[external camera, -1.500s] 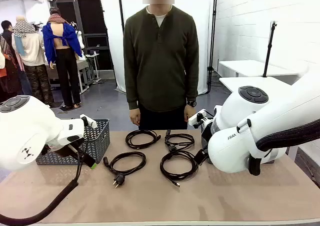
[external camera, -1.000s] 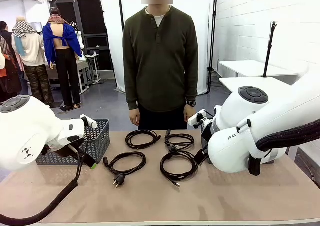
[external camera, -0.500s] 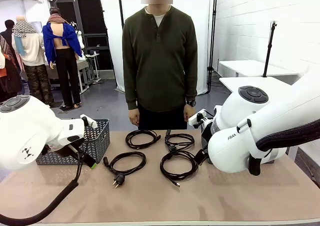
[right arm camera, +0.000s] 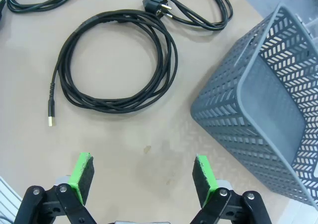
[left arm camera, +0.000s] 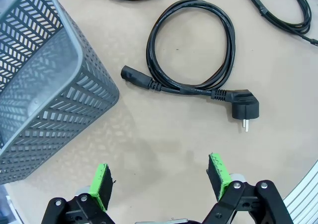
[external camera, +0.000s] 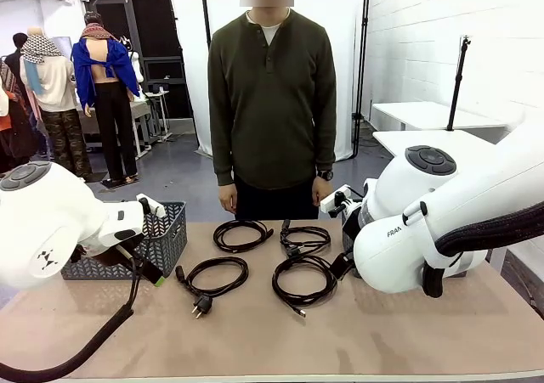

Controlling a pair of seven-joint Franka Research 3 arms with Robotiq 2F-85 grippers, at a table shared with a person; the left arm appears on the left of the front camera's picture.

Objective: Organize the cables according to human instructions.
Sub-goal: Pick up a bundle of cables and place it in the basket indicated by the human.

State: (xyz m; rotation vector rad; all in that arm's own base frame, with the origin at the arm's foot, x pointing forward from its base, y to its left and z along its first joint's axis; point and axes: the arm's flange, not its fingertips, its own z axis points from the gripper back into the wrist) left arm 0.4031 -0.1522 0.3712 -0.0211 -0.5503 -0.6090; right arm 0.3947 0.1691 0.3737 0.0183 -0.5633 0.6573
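1. Four cables [external camera: 277, 283] lie coiled at the middle of the table [external camera: 425, 340], two toward its far edge and two nearer.
2. Left gripper [left arm camera: 161, 177] hangs wide open and empty above bare table, near the plug-ended cable [left arm camera: 191, 87]; a grey basket [left arm camera: 59, 100] stands toward the table's left edge.
3. Right gripper [right arm camera: 144, 177] gapes equally wide, holding nothing, just short of the gold-tipped cable [right arm camera: 169, 65].

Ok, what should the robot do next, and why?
Probably lower the left gripper toward the plug cable lying just ahead of it. Its jaws are open and empty, and that cable lies loose beside the grey basket. But the person's hands hang down, pointing at nothing, so waiting for a sign first may be wiser.
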